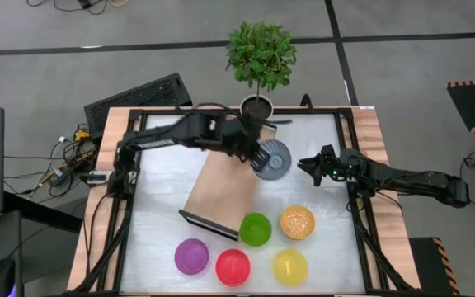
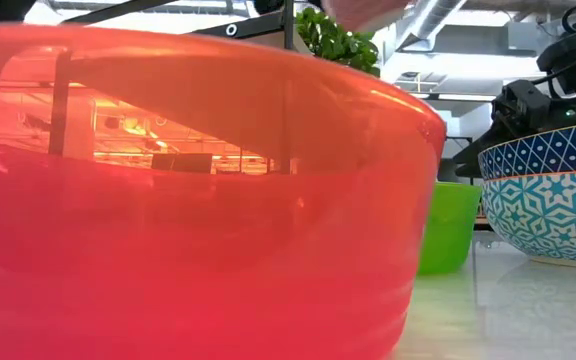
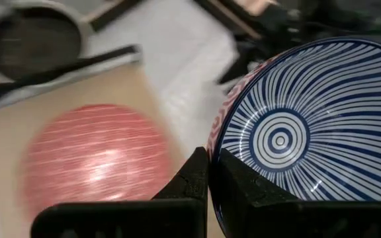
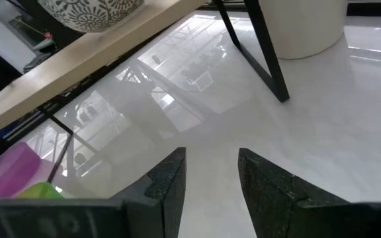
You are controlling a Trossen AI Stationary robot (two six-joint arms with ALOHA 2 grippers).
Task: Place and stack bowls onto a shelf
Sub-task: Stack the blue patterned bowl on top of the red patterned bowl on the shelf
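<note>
Left gripper (image 1: 258, 155) pinched shut on rim of blue-white striped bowl (image 1: 272, 158), held at far right corner of shelf (image 1: 221, 188); a red-white patterned bowl (image 3: 94, 155) sits on the shelf board beside it; right gripper (image 4: 210, 175) fingers spread, holding nothing, low over the white table (image 1: 328, 247) right of the shelf; purple bowl (image 1: 192, 256), red bowl (image 1: 232, 266), yellow bowl (image 1: 289, 266), green bowl (image 1: 256, 228), golden bowl (image 1: 297, 222) on the table near the front, all look empty.
</note>
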